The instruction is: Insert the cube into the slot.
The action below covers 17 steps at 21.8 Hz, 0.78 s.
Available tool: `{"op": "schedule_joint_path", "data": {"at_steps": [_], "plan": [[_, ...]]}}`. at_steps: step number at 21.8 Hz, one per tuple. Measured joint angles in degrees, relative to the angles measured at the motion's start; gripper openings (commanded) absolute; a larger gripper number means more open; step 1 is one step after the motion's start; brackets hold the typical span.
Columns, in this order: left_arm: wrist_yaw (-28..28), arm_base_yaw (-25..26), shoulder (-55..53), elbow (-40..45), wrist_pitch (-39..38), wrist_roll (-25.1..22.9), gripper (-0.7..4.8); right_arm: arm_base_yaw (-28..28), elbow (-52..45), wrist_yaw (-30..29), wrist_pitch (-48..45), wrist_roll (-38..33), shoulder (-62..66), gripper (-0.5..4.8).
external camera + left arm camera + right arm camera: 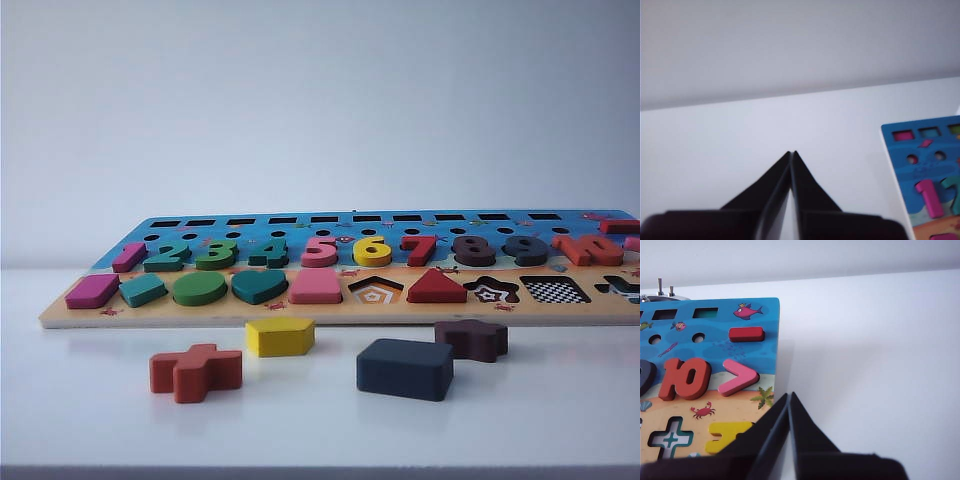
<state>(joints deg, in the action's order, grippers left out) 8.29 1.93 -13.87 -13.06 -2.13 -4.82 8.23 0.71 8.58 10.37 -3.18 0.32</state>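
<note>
So the flat dark navy-blue wooden square block, the cube (pixel 405 368), is just lying loose on the white table (pixel 90 420) in front of the wooden puzzle board (pixel 300 312), not held by anything. Right behind it we've got a dark maroon star-shaped piece (pixel 472 339), further left a yellow pentagon piece (pixel 280 336) and a red-orange cross piece (pixel 196 371). The slot (pixel 555 290), that square recess with the fine black-and-white checkerboard floor, sits in the board's front row, right of the star recess (pixel 490 291). In its wrist view the left gripper (pixel 792 153) has its black fingers pressed together over bare table beside the board's blue corner (pixel 890 131). The right gripper (pixel 789 395) is pinched together too, empty, hanging at the board's other edge near the palm tree picture (pixel 762 397).
</note>
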Motion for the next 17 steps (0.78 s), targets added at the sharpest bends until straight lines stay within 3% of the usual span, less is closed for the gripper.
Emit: {"op": "schedule_joint_path", "data": {"at_steps": [5,11,15,17], "plan": [[2.36,-6.75,-8.07,-10.19,-2.36,-2.32,0.10,0.00,0.00,0.00,0.00,-0.35,0.00,-0.03],[7.85,-19.30,-18.69,-26.27,-19.23,-4.42,0.10,0.00,0.00,-0.15,0.00,-6.58,0.00,0.00],[13.29,-25.97,-23.69,-32.76,-28.44,-4.42,0.10,0.00,-0.04,-4.48,0.11,-15.72,0.00,0.00],[17.00,-28.68,-25.09,-33.97,-32.85,-4.42,0.10,0.00,-0.26,-9.38,-0.37,-21.05,0.00,0.01]]}}
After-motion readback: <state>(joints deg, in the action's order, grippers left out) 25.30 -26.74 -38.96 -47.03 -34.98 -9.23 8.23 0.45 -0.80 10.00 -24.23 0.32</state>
